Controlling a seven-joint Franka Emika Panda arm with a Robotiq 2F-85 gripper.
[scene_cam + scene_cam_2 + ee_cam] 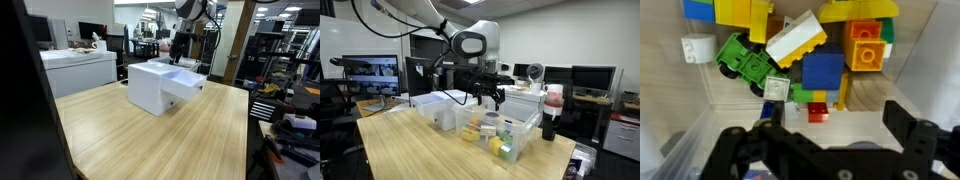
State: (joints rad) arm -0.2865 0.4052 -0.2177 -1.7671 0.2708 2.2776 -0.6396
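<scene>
Below the gripper (pixel 825 140), fingers spread, a toy truck (pixel 768 53) lies among blocks (pixel 824 73).

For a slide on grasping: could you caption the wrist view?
Open gripper hovers over a clear bin of plastic toys, among them a green-and-white toy truck and a blue block.

Surface (pixel 200 130): one. White box (pixel 150 88): one. Clear bin (pixel 525 143): one. Bottle (pixel 549 118): one. Arm (pixel 420 15): one, bearing one pincer (pixel 486 98) with two fingers (pixel 735 145).

Wrist view, inside the bin:
- truck (pixel 745 62): one
- blue blocks (pixel 822 72): three, perhaps more
- orange blocks (pixel 868 45): two
- red block (pixel 818 111): one
- white blocks (pixel 697 48): three, perhaps more
- yellow blocks (pixel 740 12): three, perhaps more; the pile overlaps and runs off frame.
</scene>
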